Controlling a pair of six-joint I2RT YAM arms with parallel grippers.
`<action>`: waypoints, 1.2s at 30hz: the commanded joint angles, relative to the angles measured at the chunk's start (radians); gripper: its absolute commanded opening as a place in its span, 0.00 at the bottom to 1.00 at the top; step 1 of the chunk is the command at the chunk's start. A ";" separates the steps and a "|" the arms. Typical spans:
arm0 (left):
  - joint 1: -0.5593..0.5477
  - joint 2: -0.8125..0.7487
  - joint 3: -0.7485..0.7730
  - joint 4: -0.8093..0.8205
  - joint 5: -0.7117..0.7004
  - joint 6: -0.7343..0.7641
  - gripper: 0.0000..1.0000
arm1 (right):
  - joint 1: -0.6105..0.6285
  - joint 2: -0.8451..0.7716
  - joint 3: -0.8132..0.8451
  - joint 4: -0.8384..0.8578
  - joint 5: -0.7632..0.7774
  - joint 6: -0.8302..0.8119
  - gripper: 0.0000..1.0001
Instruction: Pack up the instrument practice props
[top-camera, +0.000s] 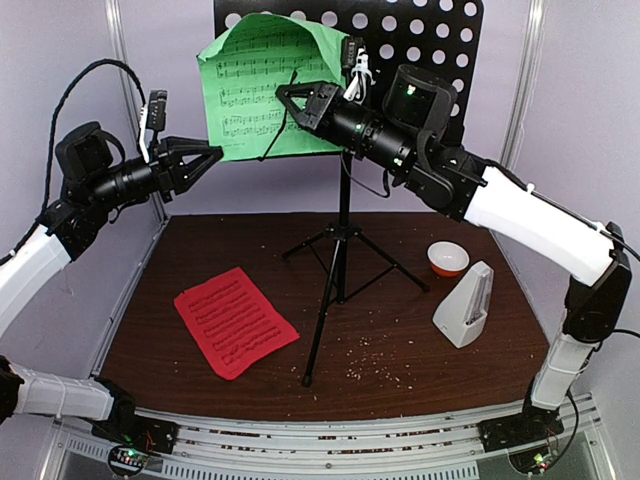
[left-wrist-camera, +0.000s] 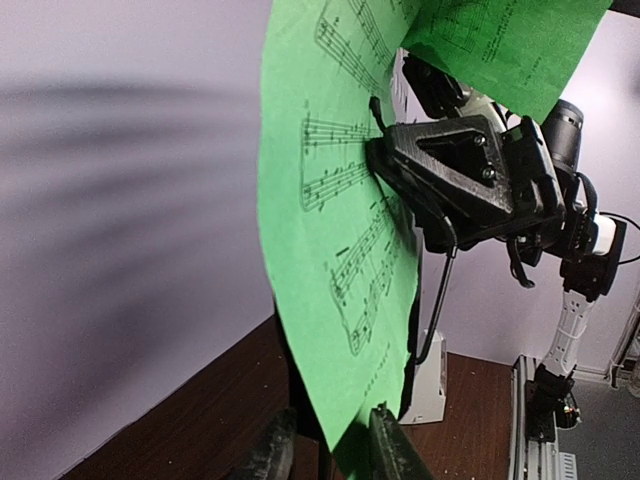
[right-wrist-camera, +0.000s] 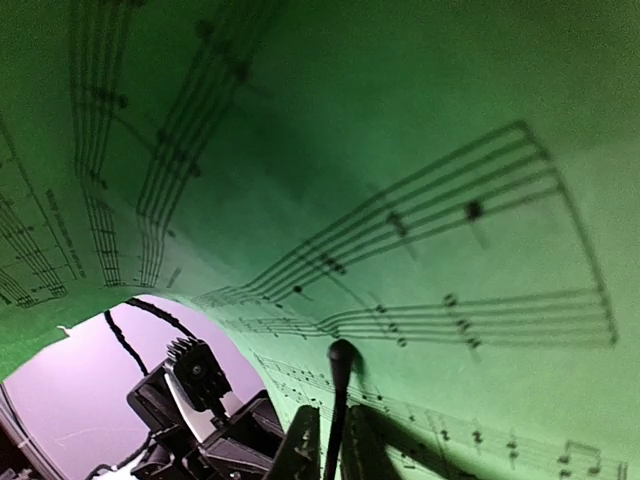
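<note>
The black perforated music stand (top-camera: 420, 40) stands on tripod legs at the table's middle back. A green music sheet (top-camera: 260, 60) leans on it, its top edge curled forward. My right gripper (top-camera: 283, 98) is in front of the sheet, shut on a thin black page-holder wire (right-wrist-camera: 340, 360). My left gripper (top-camera: 215, 153) is at the sheet's lower left corner. In the left wrist view its jaws (left-wrist-camera: 328, 450) stand open with that corner (left-wrist-camera: 320, 280) between them. A red music sheet (top-camera: 235, 320) lies flat front left. The white pyramid metronome (top-camera: 465, 305) stands to the right.
A small orange-and-white bowl (top-camera: 447, 258) sits behind the metronome. The tripod legs (top-camera: 320, 330) spread across the table's middle. Crumbs are scattered near the front. Lilac walls close in the left, back and right.
</note>
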 joint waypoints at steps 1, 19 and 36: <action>-0.006 -0.016 -0.015 0.022 0.038 -0.024 0.23 | 0.000 0.007 0.025 0.024 0.011 -0.004 0.04; -0.006 0.004 -0.044 0.164 0.117 -0.175 0.00 | 0.001 -0.001 0.004 0.038 0.031 -0.021 0.00; 0.223 -0.080 -0.132 0.074 -0.237 -0.295 0.00 | 0.002 -0.029 -0.035 0.046 0.054 -0.047 0.00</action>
